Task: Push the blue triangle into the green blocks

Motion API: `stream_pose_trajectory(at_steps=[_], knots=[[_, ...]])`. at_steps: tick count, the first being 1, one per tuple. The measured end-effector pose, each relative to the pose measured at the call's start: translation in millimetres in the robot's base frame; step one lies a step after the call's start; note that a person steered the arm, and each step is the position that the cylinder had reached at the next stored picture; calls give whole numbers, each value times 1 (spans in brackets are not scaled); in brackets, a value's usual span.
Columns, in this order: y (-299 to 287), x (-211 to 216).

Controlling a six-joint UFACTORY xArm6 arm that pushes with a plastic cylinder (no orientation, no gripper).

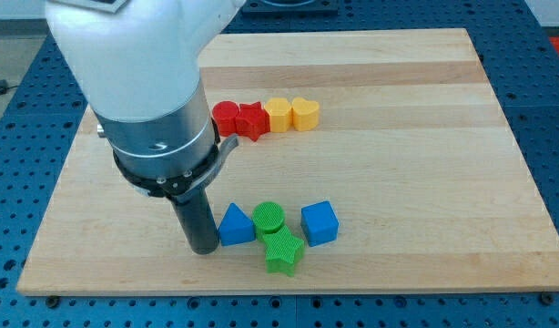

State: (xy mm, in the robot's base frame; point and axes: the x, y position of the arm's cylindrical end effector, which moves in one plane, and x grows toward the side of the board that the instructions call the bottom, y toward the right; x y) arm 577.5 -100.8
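My tip (pixel 204 248) sat just left of the blue triangle (pixel 235 226), which touched the green cylinder (pixel 269 217) above the green star (pixel 282 251); the rod end effector grasped nothing.

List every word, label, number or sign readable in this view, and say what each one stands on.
None: no readable text shows anywhere.
The blue triangle, the green blocks, the blue cube, the red blocks and the yellow blocks are all plain.
The wooden board and the arm's housing above my tip carry no legible marking.
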Motion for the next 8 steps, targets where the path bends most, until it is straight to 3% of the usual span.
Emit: stream_pose_trajectory(at_steps=[2, 4, 6, 8], knots=[[-2, 13], [-68, 19], [-82, -52], [-58, -69]])
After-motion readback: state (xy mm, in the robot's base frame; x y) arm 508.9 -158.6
